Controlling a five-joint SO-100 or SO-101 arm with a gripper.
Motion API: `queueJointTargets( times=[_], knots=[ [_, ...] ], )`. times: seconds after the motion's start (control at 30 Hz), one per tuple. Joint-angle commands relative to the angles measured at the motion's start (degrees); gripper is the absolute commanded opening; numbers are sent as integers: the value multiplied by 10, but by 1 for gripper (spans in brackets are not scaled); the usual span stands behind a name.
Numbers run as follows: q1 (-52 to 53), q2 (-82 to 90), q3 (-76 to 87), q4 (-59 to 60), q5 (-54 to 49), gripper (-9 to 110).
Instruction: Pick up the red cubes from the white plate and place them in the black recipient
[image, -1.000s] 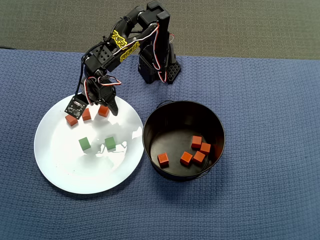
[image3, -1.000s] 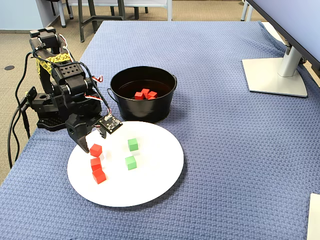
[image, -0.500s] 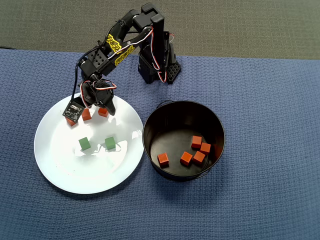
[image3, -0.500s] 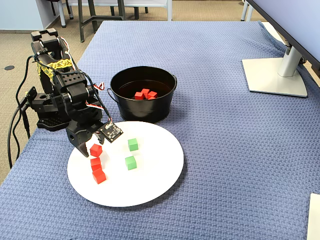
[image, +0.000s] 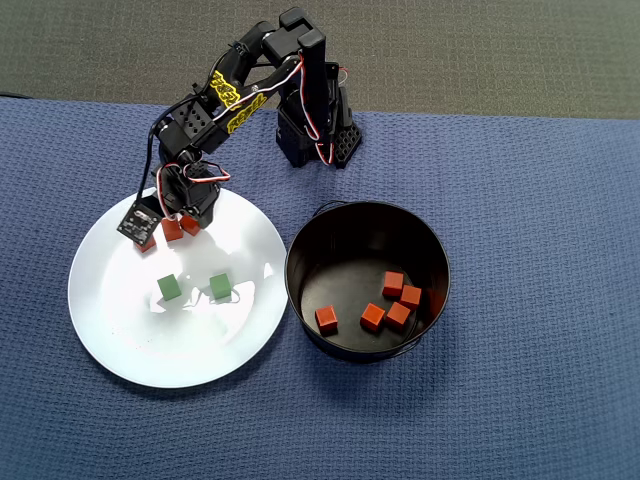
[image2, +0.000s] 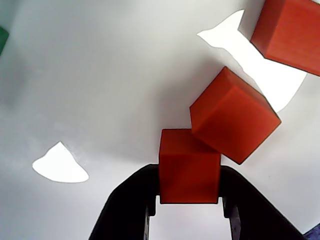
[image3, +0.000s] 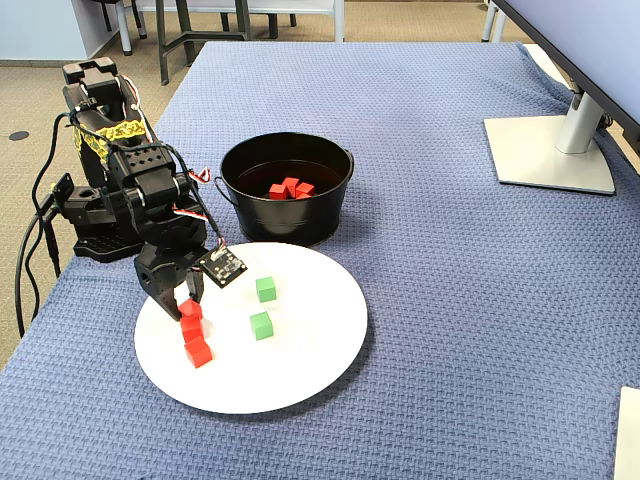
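A blue woven cloth covers the tabletop (image: 520, 200), and on it, in the left half of the overhead view, lies the white plate (image: 130, 340), large, round, flat and glossy with bright glare patches. Just right of it, rim near rim, stands the black recipient (image: 300, 250), a round pot with tall straight walls and a thin wire handle, narrower than the plate. The black arm (image: 225, 95) reaches from the upper middle of the frame down to the plate's top edge. Its tool (image2: 189, 202) is narrowed onto a red cube (image2: 189, 170); the wrist view shows a black finger (image2: 132, 200) pressed to each side of that cube. The cube is small, matte, red-orange with crisp edges. A second red cube (image2: 232, 115) touches its upper right corner, and a third (image2: 290, 30) lies apart near the frame's upper right. Five more red cubes (image: 398, 316) lie on the pot's bottom. Two green cubes (image: 220, 287) stand mid-plate.
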Motion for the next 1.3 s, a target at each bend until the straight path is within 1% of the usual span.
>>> queueJointTargets(
  times=[0.0, 0.1, 0.23, 0.4, 0.6, 0.73, 0.83, 0.9, 0.93, 1.0, 1.1, 1.17, 1.27],
  knots=[
    [-29, 66, 9, -12, 65, 0],
    [-55, 127, 28, -10, 137, 0],
    [-108, 222, 33, 32, 246, 0],
    [-201, 320, 4, 58, 460, 0],
    [-330, 356, -108, 102, 780, 0],
    [-434, 356, -155, 129, 901, 0],
    [-512, 347, -156, 132, 947, 1],
    [-559, 339, -143, 132, 956, 23],
    [-575, 334, -137, 131, 962, 27],
    [-586, 323, -131, 125, 973, 32],
    [-554, 307, -134, 123, 933, 36],
    [-514, 302, -134, 128, 905, 37],
    [-424, 294, -143, 138, 908, 31]
  ],
)
